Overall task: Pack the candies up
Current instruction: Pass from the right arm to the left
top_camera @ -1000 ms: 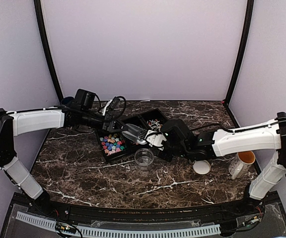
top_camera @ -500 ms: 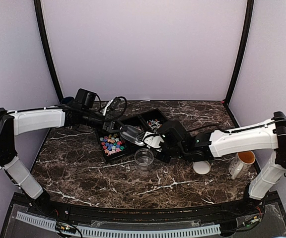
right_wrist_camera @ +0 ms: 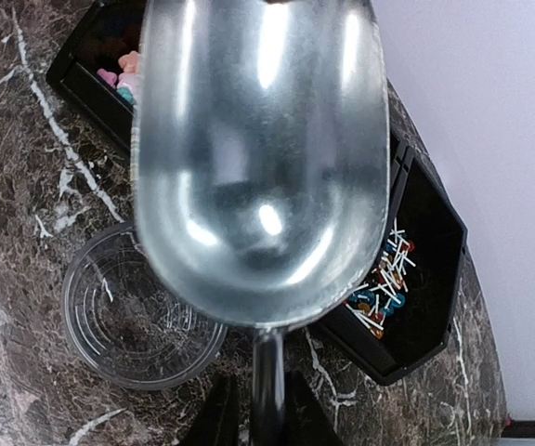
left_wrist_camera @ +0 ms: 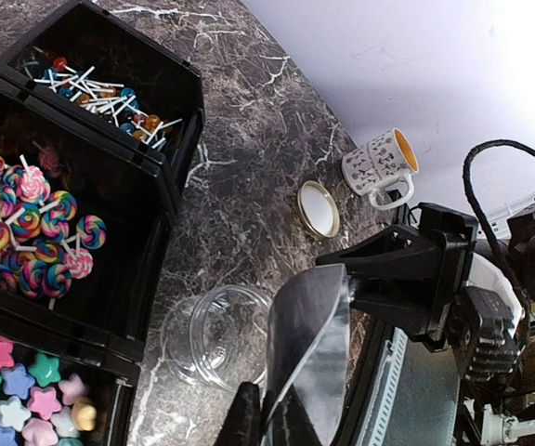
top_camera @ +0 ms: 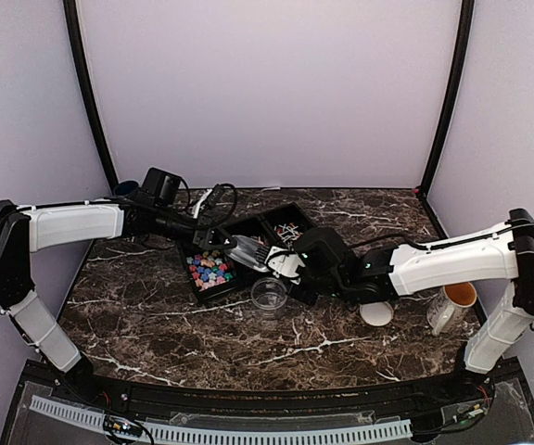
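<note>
Lying heaped, star-shaped candies [left_wrist_camera: 12, 395], pink, blue, teal

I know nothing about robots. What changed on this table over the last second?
The right gripper, clamped on the handle of the silver metal scoop, began to let go. The left gripper closed on the scoop. The left arm, colourful star candies, round lid and patterned mug stayed put.
</note>
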You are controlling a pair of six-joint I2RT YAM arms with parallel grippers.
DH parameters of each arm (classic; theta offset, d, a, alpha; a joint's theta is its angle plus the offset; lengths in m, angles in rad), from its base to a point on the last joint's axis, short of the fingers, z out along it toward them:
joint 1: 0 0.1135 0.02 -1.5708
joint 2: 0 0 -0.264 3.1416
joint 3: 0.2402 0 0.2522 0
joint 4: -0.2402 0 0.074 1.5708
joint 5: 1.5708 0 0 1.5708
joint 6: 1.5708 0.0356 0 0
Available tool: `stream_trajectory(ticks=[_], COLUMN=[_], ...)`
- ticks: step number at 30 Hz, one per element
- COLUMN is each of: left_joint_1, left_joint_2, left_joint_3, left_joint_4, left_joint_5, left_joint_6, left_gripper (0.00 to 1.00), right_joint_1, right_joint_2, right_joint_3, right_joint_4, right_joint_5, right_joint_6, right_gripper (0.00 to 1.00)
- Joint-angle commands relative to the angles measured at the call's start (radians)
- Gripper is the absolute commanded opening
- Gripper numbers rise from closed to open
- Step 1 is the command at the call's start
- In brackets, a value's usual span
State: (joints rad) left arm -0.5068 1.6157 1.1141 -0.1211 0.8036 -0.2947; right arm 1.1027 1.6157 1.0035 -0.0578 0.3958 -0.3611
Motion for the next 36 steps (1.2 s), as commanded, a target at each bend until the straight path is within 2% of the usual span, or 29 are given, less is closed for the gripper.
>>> stream_trajectory(ticks=[1, 5, 9, 11, 14, 15, 23, 33, 36], left_joint_1=[-0.004, -0.005, -0.005, -0.005, -0.005, -0.005, -0.005, -0.005, -0.004], left_joint_2=[-0.027, -0.038, -0.053, -0.066, -0.078, -0.08, -0.083, -0.066, -0.065], left_joint_3=[0.019, 0.011, 0.009, 0.004, -0.006, -0.008, -0.025, -0.036, -0.037], left_joint_4=[0.026, 0.052, 0.064, 0.075, 0.099, 0.107, 0.16, 0.21, 0.21], left_joint_5=[0.064, 0.085, 0.098, 0.099, 0.113, 0.12, 0.179, 0.238, 0.242], left_joint_6=[-0.024, -0.032, -0.026, -0.026, -0.031, -0.035, -0.07, -0.115, -0.119], left_gripper=[0.0, 0.0, 0.0, 0.0, 0.0, 0.0, 0.0, 0.0, 0.0], right_joint_1=[0.012, 0.01, 0.01, 0.008, 0.001, -0.003, -0.04, -0.04, -0.04], right_joint_2=[-0.064, -0.123, -0.181, -0.213, -0.27, -0.287, -0.376, -0.353, -0.344], right_joint_3=[-0.024, -0.075, -0.125, -0.154, -0.208, -0.226, -0.316, -0.334, -0.329], right_joint_4=[0.086, 0.139, 0.189, 0.221, 0.277, 0.298, 0.419, 0.516, 0.526], right_joint_5=[0.017, -0.011, -0.058, -0.087, -0.134, -0.154, -0.246, -0.233, -0.246], right_joint_6=[0.004, -0.004, -0.002, -0.004, -0.003, -0.002, 0.02, -0.01, -0.017], right_gripper=[0.3, 0.44, 0.49, 0.65, 0.95, 0.99, 0.99, 0.86, 0.78])
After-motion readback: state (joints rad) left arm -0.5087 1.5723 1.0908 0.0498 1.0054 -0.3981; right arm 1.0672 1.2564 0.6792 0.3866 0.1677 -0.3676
